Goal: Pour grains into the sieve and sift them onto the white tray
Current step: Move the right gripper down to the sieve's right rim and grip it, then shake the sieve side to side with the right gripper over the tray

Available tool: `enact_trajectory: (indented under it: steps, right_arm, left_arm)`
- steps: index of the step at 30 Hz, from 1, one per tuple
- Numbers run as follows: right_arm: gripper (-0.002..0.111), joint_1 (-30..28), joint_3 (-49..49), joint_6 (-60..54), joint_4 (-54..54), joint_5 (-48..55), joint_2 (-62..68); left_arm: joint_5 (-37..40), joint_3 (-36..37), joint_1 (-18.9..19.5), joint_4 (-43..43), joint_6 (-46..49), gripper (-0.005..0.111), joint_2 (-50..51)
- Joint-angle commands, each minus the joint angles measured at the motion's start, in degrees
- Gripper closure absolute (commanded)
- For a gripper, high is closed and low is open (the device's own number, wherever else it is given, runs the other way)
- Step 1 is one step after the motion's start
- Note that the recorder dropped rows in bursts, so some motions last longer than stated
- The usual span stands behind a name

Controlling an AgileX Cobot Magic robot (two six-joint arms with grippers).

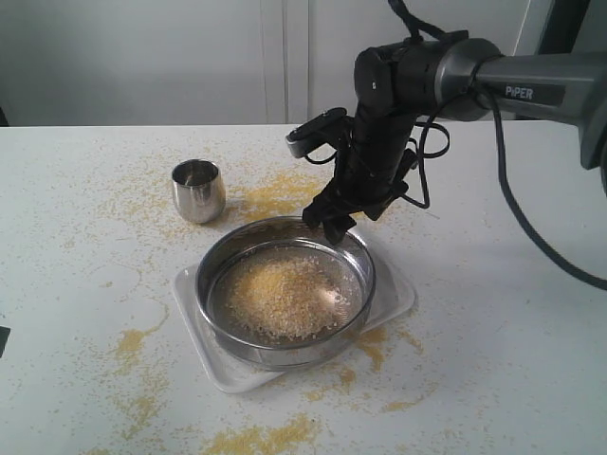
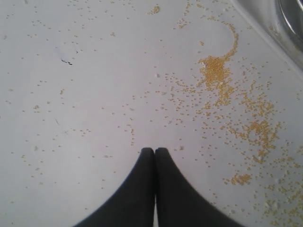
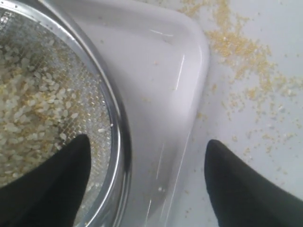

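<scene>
The sieve (image 1: 285, 289) sits on the white tray (image 1: 403, 294) in the middle of the table, holding a heap of yellow and pale grains (image 1: 275, 299). My right gripper (image 1: 334, 220) hovers over the sieve's far rim, open. In the right wrist view one finger is over the mesh and the other beyond the white tray (image 3: 175, 71), with the sieve rim (image 3: 113, 118) between them. The right gripper (image 3: 147, 156) holds nothing. My left gripper (image 2: 155, 151) is shut and empty above the bare table; the exterior view does not show it.
A small steel cup (image 1: 198, 190) stands upright behind and left of the sieve. Yellow meal (image 1: 275, 194) is spilled in patches across the table around the tray, and more scattered grains (image 2: 218, 71) lie near the left gripper.
</scene>
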Motion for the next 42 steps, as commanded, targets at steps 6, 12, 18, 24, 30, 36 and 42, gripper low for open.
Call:
enact_trajectory:
  steps: [6, 12, 18, 24, 30, 36, 42]
  right_arm:
    - [0.045, -0.02, -0.23, -0.52, -1.43, -2.41, 2.77]
    - [0.045, -0.02, -0.23, -0.52, -1.43, -3.37, 3.5]
    - [0.055, -0.02, -0.23, -0.52, -1.43, -3.37, 4.23]
    - [0.069, -0.02, -0.23, -0.52, -1.43, -2.74, 4.54]
    - [0.096, -0.02, -0.23, -0.52, -1.43, -2.74, 4.54]
    - [0.108, -0.02, -0.23, -0.52, -1.43, -1.86, 4.54]
    - [0.108, -0.02, -0.23, -0.52, -0.14, 0.38, 3.97]
  left_arm:
    - [0.76, -0.55, -0.04, -0.18, -0.31, 0.107, -0.06]
    - [0.76, -0.55, -0.04, -0.18, -0.31, 0.107, -0.06]
    - [0.76, -0.55, -0.04, -0.18, -0.31, 0.107, -0.06]
    - [0.76, -0.55, -0.04, -0.18, -0.31, 0.107, -0.06]
    - [0.76, -0.55, -0.04, -0.18, -0.31, 0.107, -0.06]
    - [0.76, -0.55, -0.04, -0.18, -0.31, 0.107, -0.06]
    - [0.76, -0.55, -0.04, -0.18, -0.31, 0.107, -0.06]
